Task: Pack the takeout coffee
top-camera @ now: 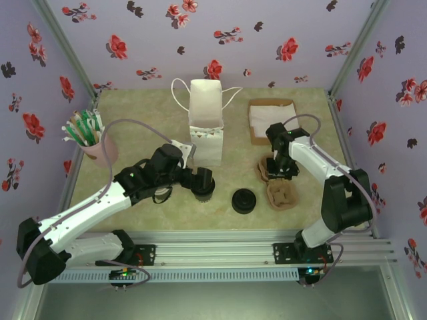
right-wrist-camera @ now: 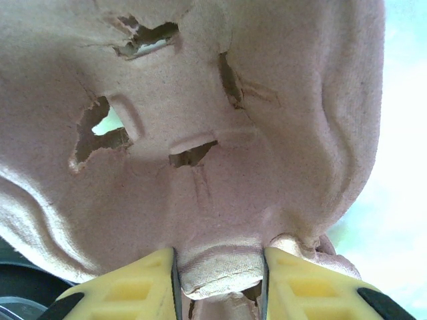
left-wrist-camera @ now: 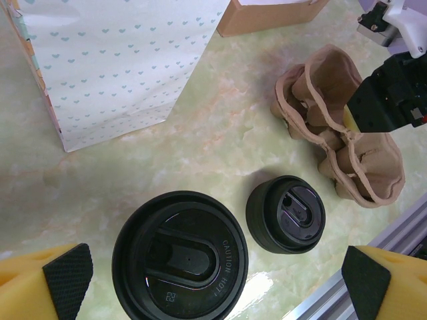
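Observation:
The takeout coffee stands on the table in front of the white paper bag. In the left wrist view its black lid, marked CAUTION HOT, lies right below the camera. My left gripper is open, with its yellow fingers far apart on either side of the cup and not touching it. My right gripper is shut on a wall of the brown pulp cup carrier, which rests at the right of the table.
A stack of loose black lids sits between the coffee and the carrier. A cardboard box of napkins is at the back right, a pink cup of stirrers at the left. The metal rail runs along the near edge.

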You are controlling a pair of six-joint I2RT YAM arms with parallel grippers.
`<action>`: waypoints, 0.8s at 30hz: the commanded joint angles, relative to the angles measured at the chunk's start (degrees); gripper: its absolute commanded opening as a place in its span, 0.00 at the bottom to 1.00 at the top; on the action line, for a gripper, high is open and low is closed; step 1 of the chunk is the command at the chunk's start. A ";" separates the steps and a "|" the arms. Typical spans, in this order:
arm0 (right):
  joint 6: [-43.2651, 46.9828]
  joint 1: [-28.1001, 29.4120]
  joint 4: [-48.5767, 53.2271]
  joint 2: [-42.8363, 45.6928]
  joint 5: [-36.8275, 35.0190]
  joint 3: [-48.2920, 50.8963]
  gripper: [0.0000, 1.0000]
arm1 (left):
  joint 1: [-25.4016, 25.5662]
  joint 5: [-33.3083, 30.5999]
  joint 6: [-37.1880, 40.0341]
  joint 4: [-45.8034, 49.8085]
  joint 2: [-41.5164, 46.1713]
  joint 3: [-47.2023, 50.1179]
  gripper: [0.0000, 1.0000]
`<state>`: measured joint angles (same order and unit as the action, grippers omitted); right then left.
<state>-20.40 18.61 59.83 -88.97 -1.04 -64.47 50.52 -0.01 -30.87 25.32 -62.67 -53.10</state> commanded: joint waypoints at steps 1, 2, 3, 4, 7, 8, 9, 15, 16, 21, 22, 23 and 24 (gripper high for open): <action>-1.65 -0.33 0.52 2.66 0.00 -1.74 0.32 | 0.39 -1.05 1.14 -0.20 0.17 -1.56 0.99; -1.74 -0.32 0.72 3.53 -0.19 -1.71 0.32 | 0.38 -1.33 1.11 -0.02 0.39 -1.77 0.99; -1.81 -0.31 0.90 4.39 -0.19 -1.67 0.32 | 0.29 -1.57 1.12 0.18 0.54 -1.99 0.99; -1.82 -0.33 0.88 5.59 -0.01 -1.65 0.32 | 0.25 -1.98 1.20 0.50 0.71 -2.47 0.99; -1.92 -0.33 1.21 9.01 0.96 -1.71 0.33 | -0.29 -4.36 1.72 2.38 1.22 -4.76 0.99; -2.01 -0.29 1.41 10.10 1.04 -1.89 0.32 | -0.64 -5.14 2.01 3.36 1.24 -5.96 0.99; -2.00 -0.27 1.64 10.96 1.13 -2.25 0.32 | -1.00 -5.95 2.49 4.22 1.24 -7.10 0.99; -2.31 -0.15 1.30 17.13 4.09 -3.16 0.32 | -7.62 -7.03 4.09 10.06 0.45 -15.80 0.99; -2.08 -0.06 0.96 18.21 5.39 -3.54 0.32 | -8.92 -7.02 4.43 11.05 0.02 -17.69 0.99; -2.70 0.87 0.64 21.07 8.48 -6.46 0.32 | -18.68 -4.21 5.08 13.17 -3.20 -26.67 0.99; -2.79 1.19 0.69 21.20 8.66 -7.03 0.32 | -20.95 -3.07 4.85 13.00 -3.96 -27.91 0.99; -2.88 1.68 0.68 21.33 8.82 -7.92 0.32 | -23.58 -1.62 4.12 12.72 -5.03 -29.16 0.98; -2.95 2.22 0.69 21.47 8.95 -8.74 0.32 | -26.04 -0.03 3.33 12.14 -5.97 -29.91 0.96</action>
<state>-22.00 19.64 60.07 -68.42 5.89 -70.37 29.17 -3.38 -27.66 36.05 -66.32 -80.29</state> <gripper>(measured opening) 0.325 0.975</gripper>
